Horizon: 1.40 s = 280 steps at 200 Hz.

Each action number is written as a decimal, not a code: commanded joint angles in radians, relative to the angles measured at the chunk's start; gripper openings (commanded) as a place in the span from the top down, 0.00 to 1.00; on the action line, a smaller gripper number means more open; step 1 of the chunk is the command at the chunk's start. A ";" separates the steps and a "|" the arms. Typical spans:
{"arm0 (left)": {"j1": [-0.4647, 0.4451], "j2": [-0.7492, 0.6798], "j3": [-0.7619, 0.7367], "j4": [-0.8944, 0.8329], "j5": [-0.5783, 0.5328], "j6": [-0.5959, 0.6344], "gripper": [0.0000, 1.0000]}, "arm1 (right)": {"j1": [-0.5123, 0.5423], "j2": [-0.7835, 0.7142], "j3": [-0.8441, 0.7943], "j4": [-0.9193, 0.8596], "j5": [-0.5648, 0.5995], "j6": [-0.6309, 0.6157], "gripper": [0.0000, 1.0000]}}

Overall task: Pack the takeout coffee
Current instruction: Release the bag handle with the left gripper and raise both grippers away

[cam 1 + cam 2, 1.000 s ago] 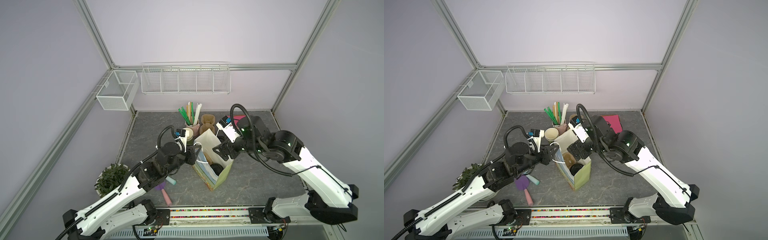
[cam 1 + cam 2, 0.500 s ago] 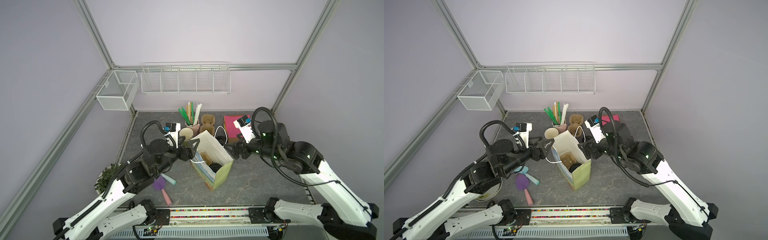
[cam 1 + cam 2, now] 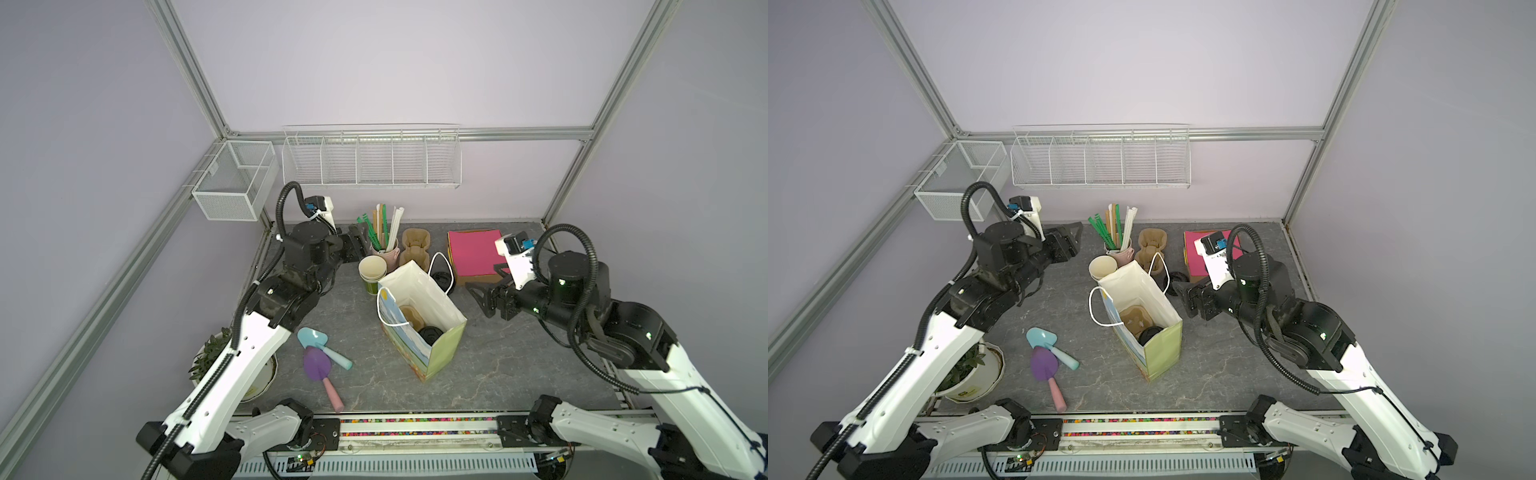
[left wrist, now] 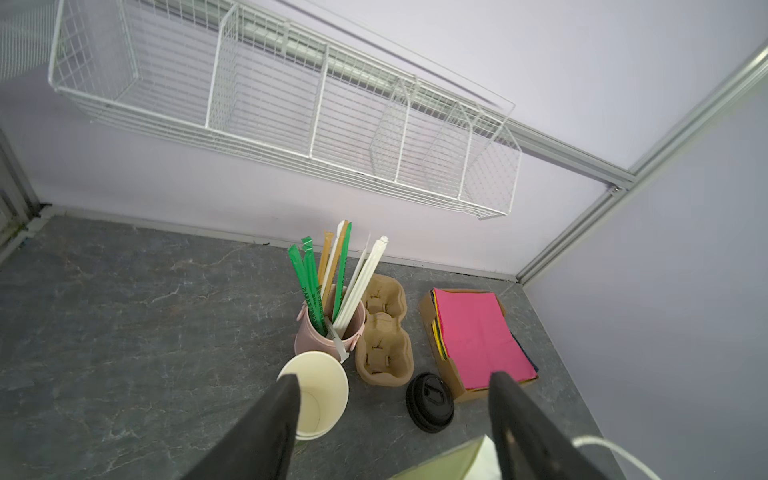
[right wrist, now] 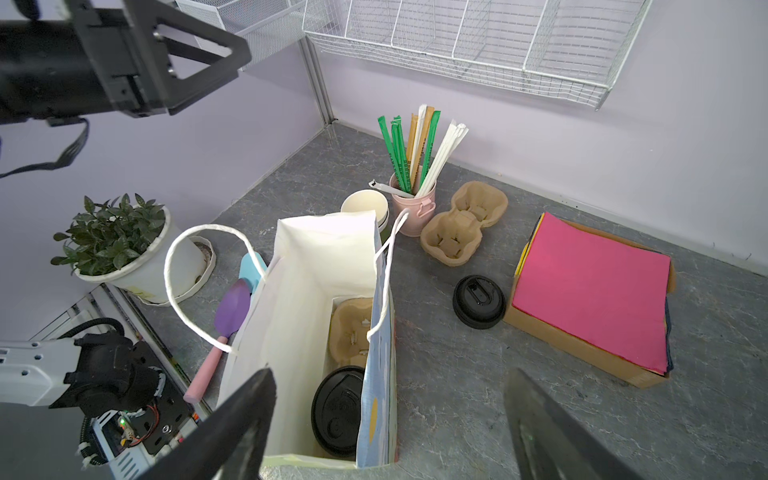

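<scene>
The takeout coffee (image 5: 338,411) stands inside the open paper bag (image 3: 444,349). Only its round black sip lid (image 3: 430,334) shows, beside a cardboard carrier (image 3: 1136,322) that is also in the bag. My left gripper (image 3: 355,245) hangs open and empty at the back left, behind the stack of lidless cups; in the left wrist view its fingers (image 4: 286,399) frame the cups and a black lid. My right gripper (image 3: 478,299) is open and empty just right of the bag, level with its rim. In the right wrist view it (image 5: 388,372) looks down at the bag's wall (image 5: 307,291) and the lid.
Behind the bag stand stacked lidless cups (image 3: 372,270), a pink straw holder (image 3: 386,249), a cardboard carrier (image 3: 415,245), a loose black lid (image 3: 440,277) and a box of pink napkins (image 3: 473,253). Two scoops (image 3: 318,357) and a potted plant (image 3: 216,353) lie front left.
Both arms have drawn away from the bag. The left gripper left the bag's near rim, opened and swung back left. The right gripper came off the bag's mouth toward the right.
</scene>
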 commanded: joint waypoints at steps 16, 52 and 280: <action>0.109 0.146 0.055 0.070 0.105 -0.033 0.38 | -0.007 -0.026 -0.033 0.042 0.001 -0.036 0.12; 0.223 0.345 0.107 0.169 0.226 -0.099 0.50 | -0.007 -0.026 -0.056 0.052 -0.005 -0.053 0.12; 0.261 0.752 0.310 0.235 0.220 -0.035 0.68 | -0.008 -0.075 -0.153 0.112 -0.053 -0.097 0.12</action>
